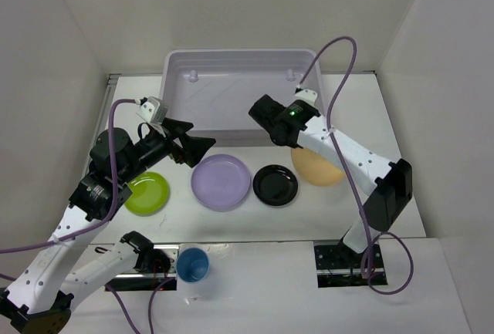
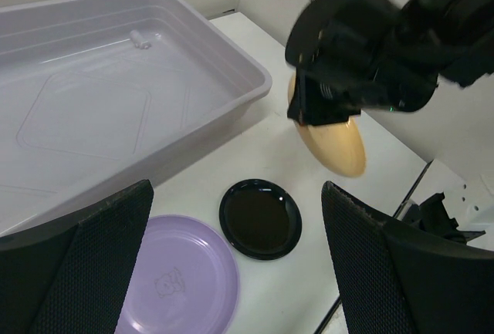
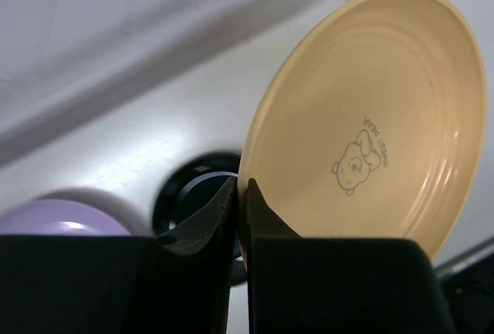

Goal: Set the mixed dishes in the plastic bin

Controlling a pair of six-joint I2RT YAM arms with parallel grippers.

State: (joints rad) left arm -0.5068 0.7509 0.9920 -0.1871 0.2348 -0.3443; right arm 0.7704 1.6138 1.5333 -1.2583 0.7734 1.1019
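I am holding my left claw (image 1: 191, 140) wide open near the lavender plate (image 1: 221, 181), and my right claw (image 3: 240, 195) is pinching the pale orange plate (image 3: 363, 118) by its rim, tilted, just before the plastic bin (image 1: 174, 79).

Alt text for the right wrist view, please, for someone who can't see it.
The right gripper is shut on the rim of the pale orange plate, holding it tilted so its inner face with a small bear print shows. Behind it lie the small black plate and part of the lavender plate, with the plastic bin blurred at the top.
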